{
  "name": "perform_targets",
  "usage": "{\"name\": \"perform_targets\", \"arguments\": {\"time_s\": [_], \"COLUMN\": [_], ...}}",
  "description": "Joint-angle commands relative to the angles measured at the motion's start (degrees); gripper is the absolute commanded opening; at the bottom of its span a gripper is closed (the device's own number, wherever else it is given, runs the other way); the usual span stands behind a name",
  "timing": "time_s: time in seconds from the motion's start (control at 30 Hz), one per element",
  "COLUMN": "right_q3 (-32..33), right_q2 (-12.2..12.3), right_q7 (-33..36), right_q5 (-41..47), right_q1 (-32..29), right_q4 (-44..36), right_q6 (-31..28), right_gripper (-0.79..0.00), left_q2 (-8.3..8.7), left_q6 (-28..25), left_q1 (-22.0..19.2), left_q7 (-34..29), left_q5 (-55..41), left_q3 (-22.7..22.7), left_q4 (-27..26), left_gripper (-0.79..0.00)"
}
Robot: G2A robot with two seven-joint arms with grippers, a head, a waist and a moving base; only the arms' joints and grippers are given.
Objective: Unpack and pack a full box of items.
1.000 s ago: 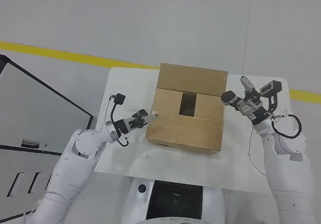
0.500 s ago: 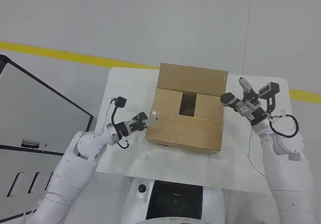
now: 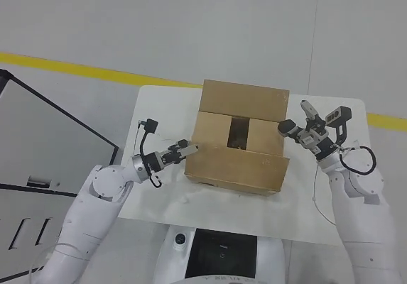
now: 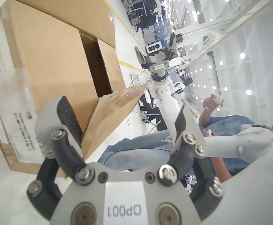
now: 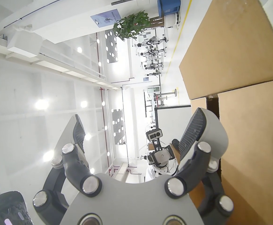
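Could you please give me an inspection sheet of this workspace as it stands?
Surface: white table, the box standing on it.
Job's things: cardboard box, flaps mostly folded shut, a dark gap between the inner flaps; contents not visible.
Clutter: nothing seen.
Grippers: left gripper open at the box's near left corner; right gripper open beside its right side.
Cables: black cable looped at the left wrist; second cable looped by the right forearm.
Surroundings: yellow line on grey floor; dark-framed panel left of the table.

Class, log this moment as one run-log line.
brown cardboard box: on white table, flaps part-open | left gripper: open, at box's near-left corner | right gripper: open, beside box's right side
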Motion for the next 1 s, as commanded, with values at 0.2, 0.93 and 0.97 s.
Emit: {"name": "perform_targets", "arguments": {"time_s": [0.2,0.93,0.97], "right_q3": [-0.62,-2.64,-2.66], "right_q2": [0.17,0.59,0.62], "right_q7": [-0.29,-0.28,-0.29], "right_q5": [0.15,0.32,0.35], "right_q1": [0.31,0.74,0.77], "right_q4": [1.12,2.02,2.07], "right_q6": [-0.05,0.26,0.25], "right_gripper": [0.000,0.000,0.000], "left_q2": [0.53,2.63,2.75], "left_q6": [-2.39,-6.40,-6.16], "left_q1": [0.27,1.23,1.41], "left_q7": [-4.44,-19.92,-20.54], "left_q5": [-3.01,-6.61,-6.06], "left_q3": [-0.55,-2.02,-2.00], "left_q4": [-0.86,-6.76,-6.59], "left_gripper": [0.000,0.000,0.000]}}
